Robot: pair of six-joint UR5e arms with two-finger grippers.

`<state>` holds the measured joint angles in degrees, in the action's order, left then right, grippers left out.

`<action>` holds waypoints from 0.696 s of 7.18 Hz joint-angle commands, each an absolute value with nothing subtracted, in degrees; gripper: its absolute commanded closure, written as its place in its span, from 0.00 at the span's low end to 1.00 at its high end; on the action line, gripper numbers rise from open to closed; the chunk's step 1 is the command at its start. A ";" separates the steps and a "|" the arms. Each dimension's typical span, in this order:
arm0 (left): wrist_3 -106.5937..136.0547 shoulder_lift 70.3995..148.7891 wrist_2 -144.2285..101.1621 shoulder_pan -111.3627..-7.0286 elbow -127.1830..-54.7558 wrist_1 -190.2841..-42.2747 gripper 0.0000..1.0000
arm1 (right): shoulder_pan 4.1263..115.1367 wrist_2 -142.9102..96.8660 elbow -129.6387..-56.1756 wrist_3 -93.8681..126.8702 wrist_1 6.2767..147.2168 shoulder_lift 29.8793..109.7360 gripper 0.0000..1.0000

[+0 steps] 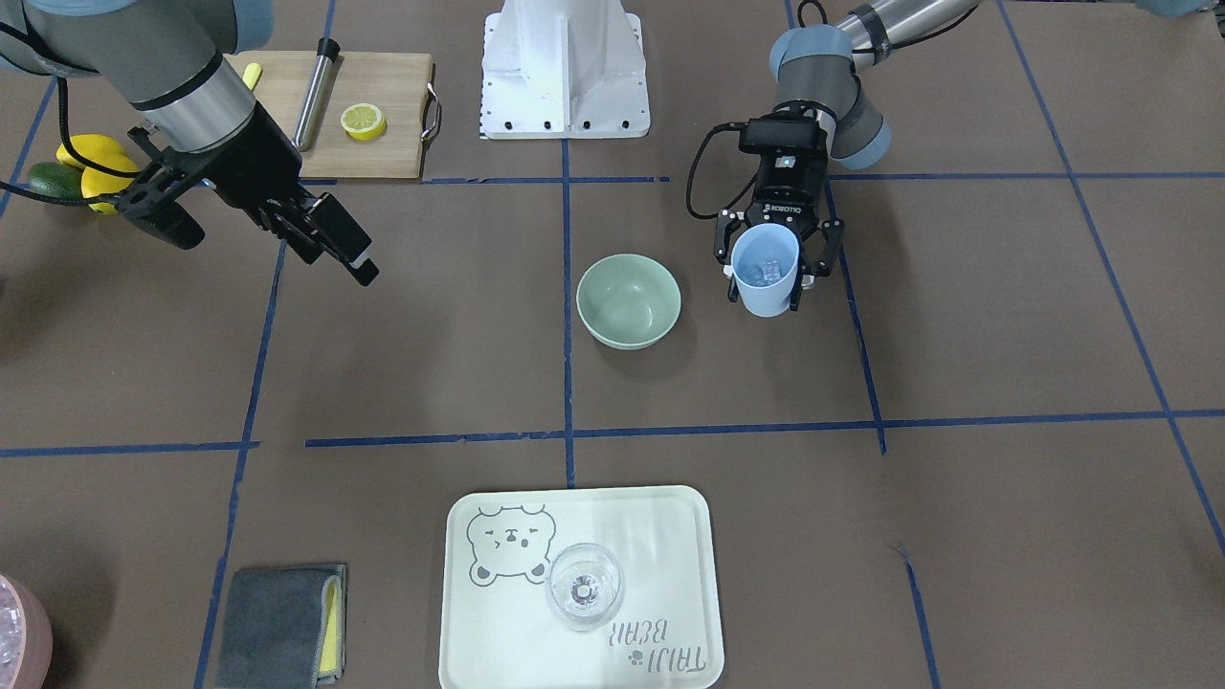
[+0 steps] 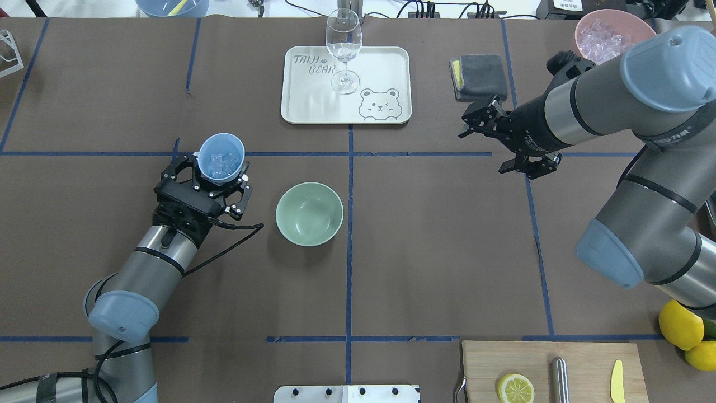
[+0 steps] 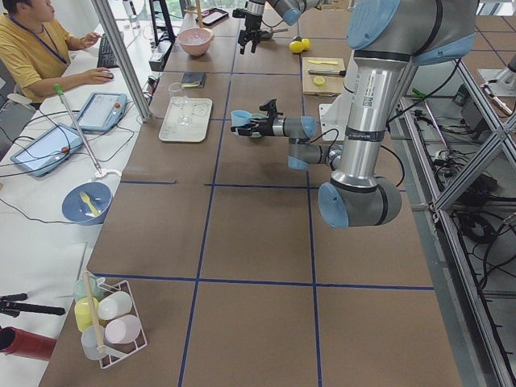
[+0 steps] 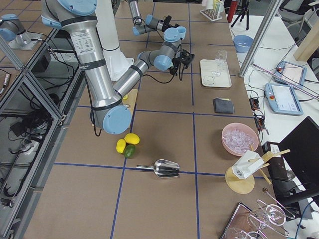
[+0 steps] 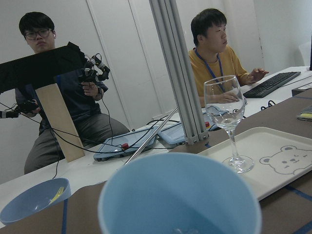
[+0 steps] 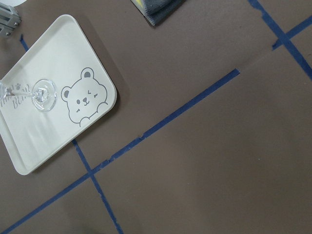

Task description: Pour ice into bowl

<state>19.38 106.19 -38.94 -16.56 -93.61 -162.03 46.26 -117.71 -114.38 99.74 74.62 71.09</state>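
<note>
Bowl (image 2: pixel 309 214) stands empty mid-table, placed to receive. Blue cup (image 2: pixel 221 158), upright just beside it, is pinched by the left gripper (image 2: pixel 211 170) — evidently ready for tipping; right gripper (image 2: pixel 484 148) hangs spread, idle. Ice (image 2: pixel 220 163) lies inside the cup.

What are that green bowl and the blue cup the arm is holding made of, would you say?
The bowl looks like matte plastic or melamine: even pale green, no glare. The blue cup seems thin plastic too, opaque with a soft sheen. The ice inside it is clear and glossy.
</note>
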 commanded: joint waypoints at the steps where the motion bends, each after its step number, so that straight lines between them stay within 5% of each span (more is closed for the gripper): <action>1: 13.29 108.02 -39.02 -15.73 -94.13 -157.09 1.00 | 46.41 -117.77 -114.35 99.75 74.62 71.46 0.00; 5: -18.57 111.36 -38.85 -15.21 -94.93 -139.23 1.00 | 46.93 -117.69 -114.26 99.67 74.71 71.72 0.00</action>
